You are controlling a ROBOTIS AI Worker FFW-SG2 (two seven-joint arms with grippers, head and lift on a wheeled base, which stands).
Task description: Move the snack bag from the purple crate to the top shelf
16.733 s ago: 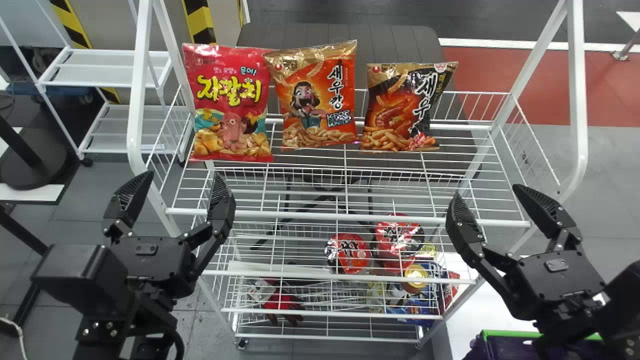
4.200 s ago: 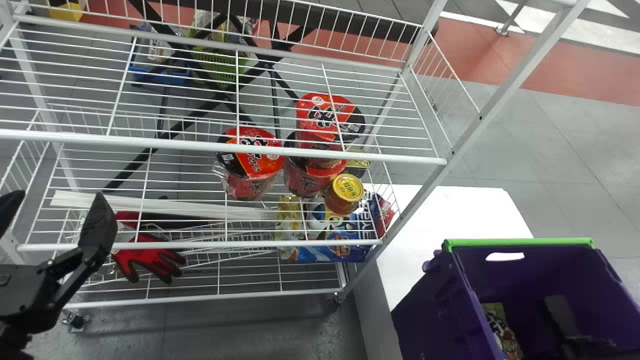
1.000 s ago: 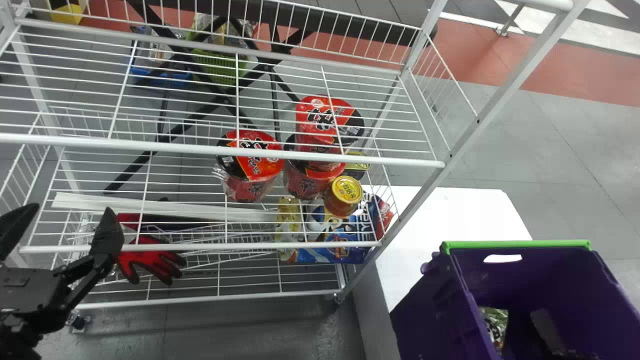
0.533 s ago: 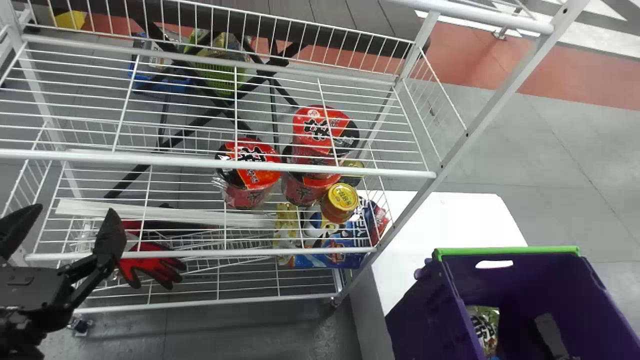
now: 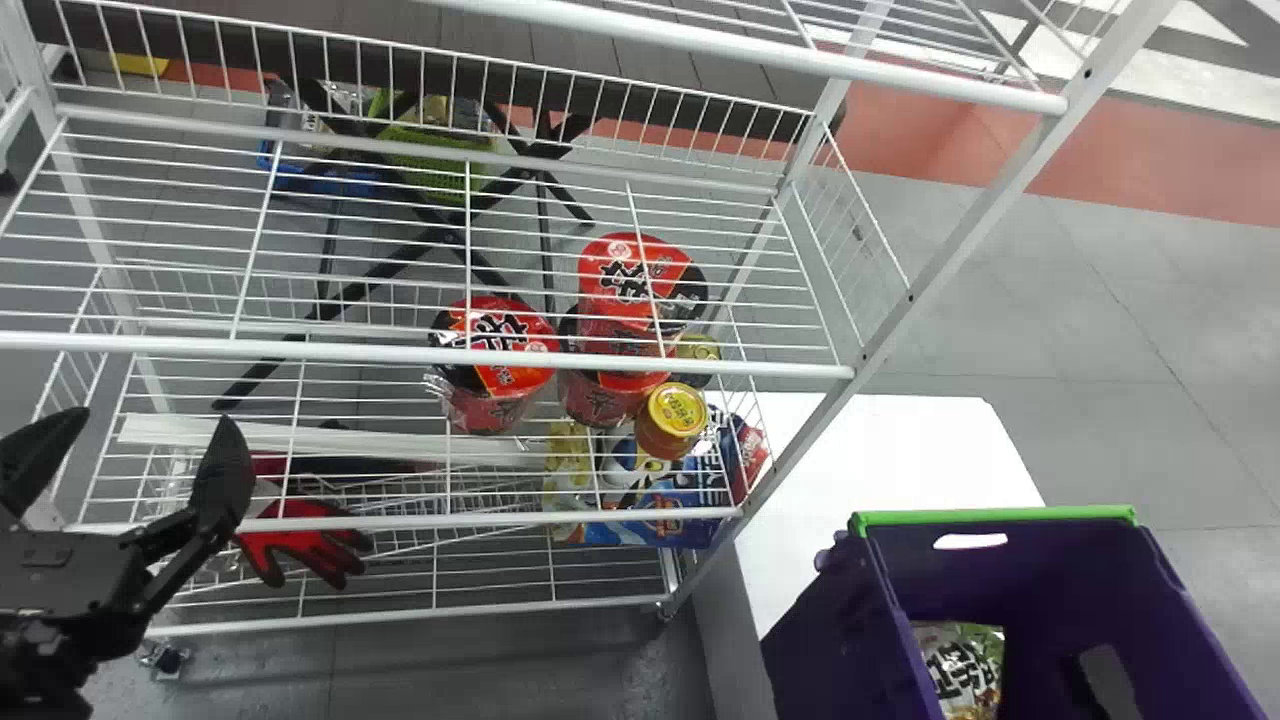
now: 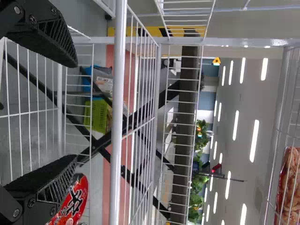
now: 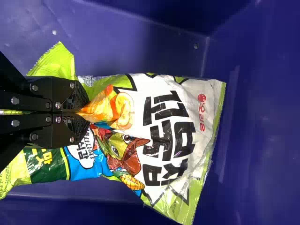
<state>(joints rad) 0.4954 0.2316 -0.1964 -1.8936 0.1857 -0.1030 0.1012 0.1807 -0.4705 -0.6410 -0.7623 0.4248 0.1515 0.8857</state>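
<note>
Purple walls and a green rim are recorded for the crate point(image 5: 860, 625), placed at the near right of the white table point(image 5: 870, 450); whether it is carried by the tabletop cannot be determined. The snack bag point(image 7: 168, 136), white-fronted with black lettering and green edges, is located inside, nearer the crate's left wall than its right. It is pinched by the right gripper point(image 5: 1105, 680), whose fingers are drawn narrow on the film. The green and blue film next to those fingers belongs to the same bag.

The left gripper point(image 5: 156, 420) is positioned in front of the left end of the white wire rack point(image 5: 420, 352), its fingers set wide.

Through the wires, red noodle cups point(image 5: 495, 345) are observed towards the rack's right end, two of them stacked. A yellow-lidded jar point(image 5: 672, 415) is noted just beside the stack, and red gloves point(image 5: 305, 548) are noted near the lower front edge, towards the left.
</note>
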